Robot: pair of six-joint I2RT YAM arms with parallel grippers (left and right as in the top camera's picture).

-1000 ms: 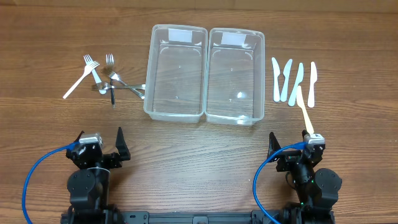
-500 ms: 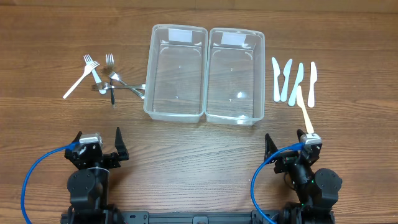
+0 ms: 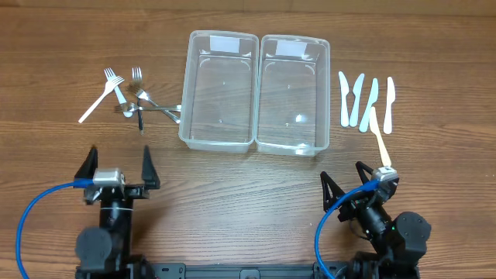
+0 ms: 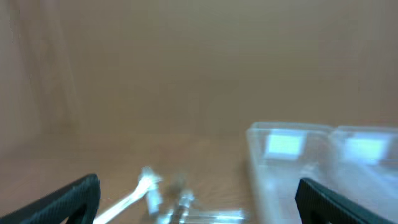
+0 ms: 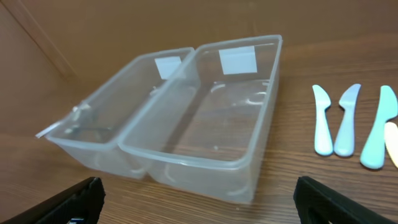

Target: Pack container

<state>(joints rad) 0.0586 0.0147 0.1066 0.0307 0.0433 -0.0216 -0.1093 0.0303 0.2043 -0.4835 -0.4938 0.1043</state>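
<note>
Wooden bench (image 3: 248,209): containers (image 3: 218,145) sitting empty at 12 o'clock, forks (image 3: 128,97) lying at 10, knives (image 3: 366,102) at 2; left fingers (image 3: 148,170), right fingers (image 3: 328,190) gaping, gripping nothing.

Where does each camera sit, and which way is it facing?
Overhead: above the table, looking straight down; left gripper and right gripper at bottom.
Left wrist: low, facing forks and containers; own open fingers at corners.
Right wrist: low, facing containers and knives; own open fingers at corners.
Shared: both wrist views show both containers.

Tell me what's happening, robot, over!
Left gripper open, empty. Right gripper open, empty. Containers empty; forks, knives lying outside. Nothing in the way.
</note>
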